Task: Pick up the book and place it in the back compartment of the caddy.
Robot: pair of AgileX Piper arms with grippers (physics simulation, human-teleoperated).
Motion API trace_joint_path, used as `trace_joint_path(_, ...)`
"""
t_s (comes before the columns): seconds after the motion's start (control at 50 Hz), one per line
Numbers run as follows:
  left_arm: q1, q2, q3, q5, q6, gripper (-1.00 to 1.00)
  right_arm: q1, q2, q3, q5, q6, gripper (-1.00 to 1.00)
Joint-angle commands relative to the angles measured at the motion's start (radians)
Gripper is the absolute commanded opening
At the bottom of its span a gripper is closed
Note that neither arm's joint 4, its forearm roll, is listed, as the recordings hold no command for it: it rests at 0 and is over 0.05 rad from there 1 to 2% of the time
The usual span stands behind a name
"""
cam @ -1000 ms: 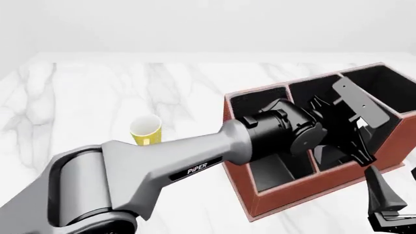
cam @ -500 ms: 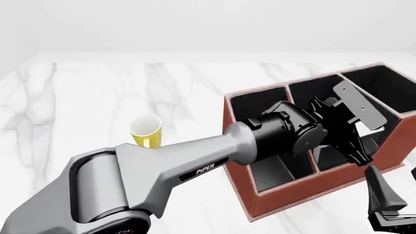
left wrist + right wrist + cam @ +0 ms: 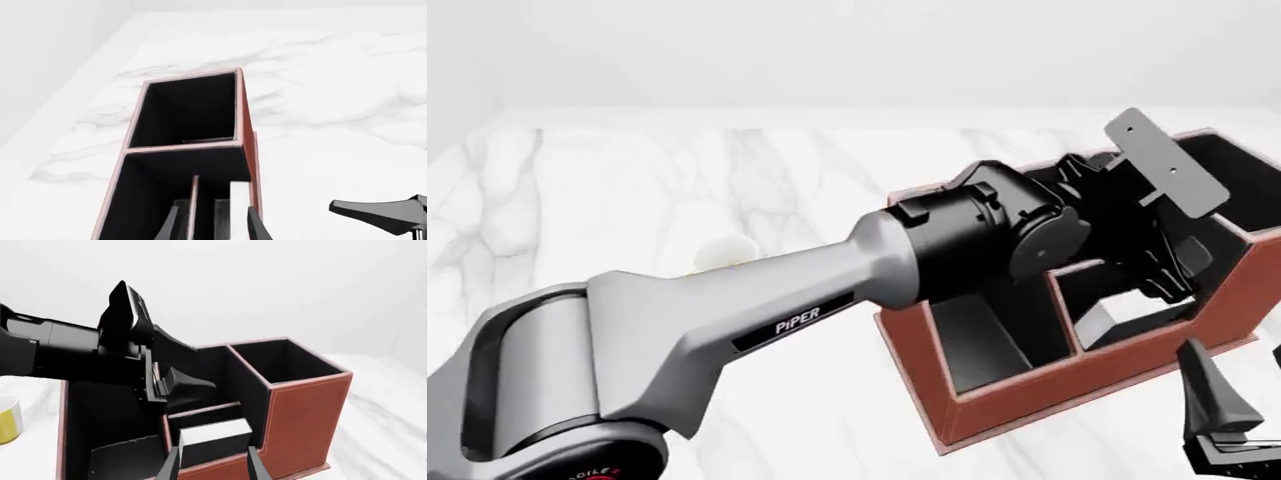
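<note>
The reddish-brown caddy (image 3: 1001,415) (image 3: 303,415) (image 3: 247,130) stands on the right side of the table. The black book (image 3: 215,431) (image 3: 1105,318), white page edges up, stands in the small low-walled back compartment (image 3: 212,468), on the near side of a short cross divider. My left gripper (image 3: 1169,283) (image 3: 179,386) (image 3: 213,231) hovers open just above it, touching nothing; the book's white edge (image 3: 239,207) shows between its fingers. My right gripper (image 3: 1214,410) (image 3: 213,472) is open and empty, low at the caddy's near right corner, pointing at the book's cell.
A yellow mug (image 3: 7,421) stands left of the caddy; in the front view only its pale rim (image 3: 729,246) peeks past the left arm. The caddy's tall square cell (image 3: 283,360) (image 3: 187,107) and its wide cell (image 3: 981,340) hold nothing visible.
My left gripper has risen out of the caddy's cell, and the arm's wrist has lifted and swung back. The book stays in the cell. The right arm has not moved.
</note>
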Motion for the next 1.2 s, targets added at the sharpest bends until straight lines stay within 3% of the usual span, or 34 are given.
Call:
trace_joint_path(0.02,0.014,-0.1,0.038,-0.007,0.008,1.0,-0.002,-0.006,0.0,0.004,-0.004,1.0)
trace_joint_path(0.22,0.072,-0.242,0.07,0.002,0.045,1.0,-0.001,-0.008,0.0,0.005,-0.004,1.0)
trace_joint_path(0.32,0.108,-0.306,0.15,-0.035,0.064,1.0,-0.001,-0.007,0.0,0.005,-0.006,1.0)
trace_joint_path(0.38,0.13,-0.37,0.256,-0.084,0.061,1.0,-0.001,-0.009,0.0,0.005,-0.008,1.0)
trace_joint_path(0.48,0.198,-0.417,0.366,-0.161,0.093,1.0,-0.001,-0.01,0.0,0.004,-0.008,1.0)
trace_joint_path(0.56,0.313,-0.398,0.407,-0.218,0.117,1.0,-0.001,-0.009,0.0,0.004,-0.007,1.0)
trace_joint_path(0.62,0.336,-0.435,0.49,-0.258,0.136,1.0,0.0,-0.01,0.0,0.004,-0.007,1.0)
trace_joint_path(0.96,0.372,-0.536,0.64,-0.296,0.136,1.0,0.001,0.028,0.0,-0.007,-0.019,1.0)
trace_joint_path(1.06,0.376,-0.549,0.669,-0.317,0.128,1.0,0.01,0.222,0.0,-0.142,0.009,1.0)
trace_joint_path(1.12,0.384,-0.552,0.673,-0.329,0.112,1.0,0.02,0.29,0.0,-0.205,-0.007,1.0)
trace_joint_path(1.16,0.382,-0.55,0.675,-0.332,0.114,1.0,0.024,0.286,-0.004,-0.206,-0.01,1.0)
trace_joint_path(1.18,0.385,-0.548,0.675,-0.336,0.107,1.0,0.043,0.248,-0.061,-0.139,-0.025,1.0)
trace_joint_path(1.2,0.385,-0.548,0.675,-0.336,0.107,1.0,0.043,0.243,-0.061,-0.133,-0.025,1.0)
